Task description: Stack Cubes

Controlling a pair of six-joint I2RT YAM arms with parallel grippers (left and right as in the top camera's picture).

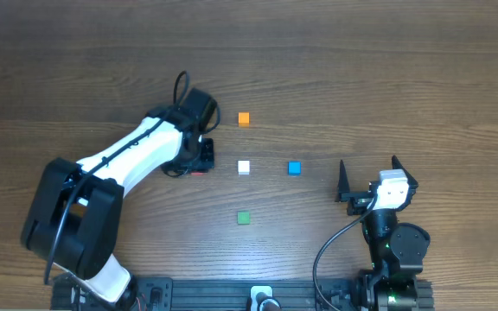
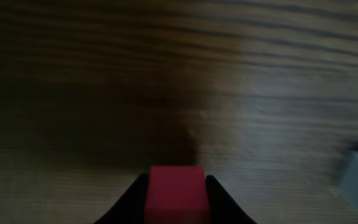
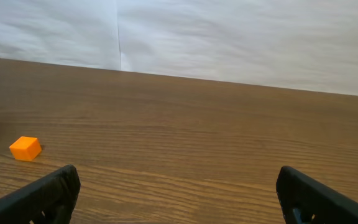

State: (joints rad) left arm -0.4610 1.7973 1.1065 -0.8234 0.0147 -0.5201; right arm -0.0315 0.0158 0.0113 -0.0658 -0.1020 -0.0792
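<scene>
The red cube (image 2: 176, 194) sits clamped between the two fingers of my left gripper (image 1: 203, 155), low over the bench (image 1: 387, 69); I cannot tell whether it touches the wood. From above, just a sliver of red shows at the gripper's edge. Just beside it, toward my right arm, lies the white cube (image 1: 244, 167), which my left wrist view catches as a pale block (image 2: 355, 177) off to one side. Farther along the same line rests the blue cube (image 1: 294, 168), apart from the white one. The orange cube (image 1: 244, 118) lies beyond the white one, away from my bases, and the green cube (image 1: 243, 218) lies nearer to them; all four stand alone on the bench, none stacked. My right gripper (image 1: 367, 177) is near its own base, well apart from the blue cube, its fingers spread wide and holding nothing. Its wrist view looks across the wood to the orange cube (image 3: 25, 148) and a white wall (image 3: 241, 37) behind.
</scene>
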